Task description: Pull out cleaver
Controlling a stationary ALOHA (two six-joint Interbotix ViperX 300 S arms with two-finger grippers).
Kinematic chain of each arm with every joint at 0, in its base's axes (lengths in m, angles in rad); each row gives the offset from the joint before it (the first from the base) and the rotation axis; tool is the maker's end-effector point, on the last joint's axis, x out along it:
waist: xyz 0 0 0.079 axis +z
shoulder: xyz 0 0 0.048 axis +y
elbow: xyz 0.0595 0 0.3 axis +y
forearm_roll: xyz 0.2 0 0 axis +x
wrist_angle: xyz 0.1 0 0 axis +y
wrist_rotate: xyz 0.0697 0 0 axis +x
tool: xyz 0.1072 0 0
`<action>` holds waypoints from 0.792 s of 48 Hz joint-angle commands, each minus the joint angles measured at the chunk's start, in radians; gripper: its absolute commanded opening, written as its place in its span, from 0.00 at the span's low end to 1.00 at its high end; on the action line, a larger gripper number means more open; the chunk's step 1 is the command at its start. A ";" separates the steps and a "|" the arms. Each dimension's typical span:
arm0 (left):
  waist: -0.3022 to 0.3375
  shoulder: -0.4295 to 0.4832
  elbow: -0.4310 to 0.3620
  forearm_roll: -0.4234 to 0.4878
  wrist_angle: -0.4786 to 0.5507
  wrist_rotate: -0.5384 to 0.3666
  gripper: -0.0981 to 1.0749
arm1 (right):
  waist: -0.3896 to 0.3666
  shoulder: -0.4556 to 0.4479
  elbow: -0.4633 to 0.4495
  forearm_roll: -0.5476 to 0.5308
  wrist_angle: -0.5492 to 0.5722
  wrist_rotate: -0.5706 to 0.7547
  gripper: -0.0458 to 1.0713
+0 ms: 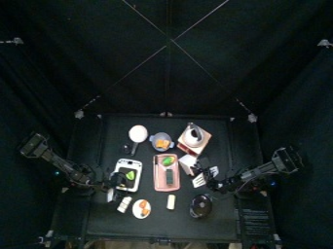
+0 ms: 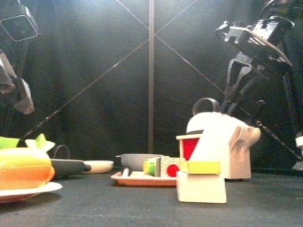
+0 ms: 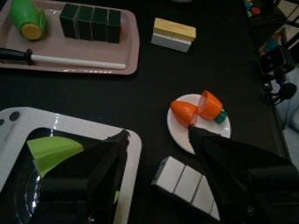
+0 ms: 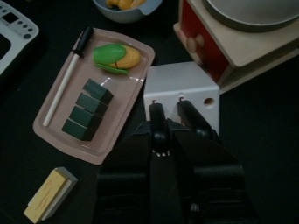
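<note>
The white knife block (image 2: 228,142) stands at the back right of the table (image 1: 97,146); it also shows in the top view (image 1: 196,136) and the right wrist view (image 4: 251,39). I cannot tell which is the cleaver. My right gripper (image 4: 172,109) hangs with its jaws close together and empty at the knife block. My left gripper (image 3: 163,149) is open and empty above a white tray with a green piece (image 3: 52,153).
A pink tray (image 4: 56,131) holds a knife (image 4: 65,74), a green-orange vegetable (image 4: 117,57) and a dark green block (image 4: 91,109). A plate with orange pieces (image 3: 198,109), a yellow butter stick (image 3: 173,33), white blocks (image 3: 181,179) and a bowl (image 4: 126,7) lie around.
</note>
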State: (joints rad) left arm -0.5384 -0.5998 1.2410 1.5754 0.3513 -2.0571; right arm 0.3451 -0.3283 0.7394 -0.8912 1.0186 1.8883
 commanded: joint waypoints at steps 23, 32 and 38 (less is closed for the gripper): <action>0.006 -0.002 -0.008 -0.002 0.003 -0.002 0.87 | 0.017 -0.161 -0.037 -0.017 0.020 -0.014 0.44; 0.008 0.000 -0.008 -0.002 0.003 -0.002 0.87 | -0.012 -0.178 0.054 0.037 0.017 -0.015 0.44; 0.008 0.000 -0.008 -0.002 0.002 -0.002 0.87 | -0.012 -0.229 0.110 0.038 0.015 -0.015 0.44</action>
State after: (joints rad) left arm -0.5323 -0.5983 1.2456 1.5708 0.3513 -2.0586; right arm 0.3359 -0.5308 0.8391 -0.8514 1.0339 1.8745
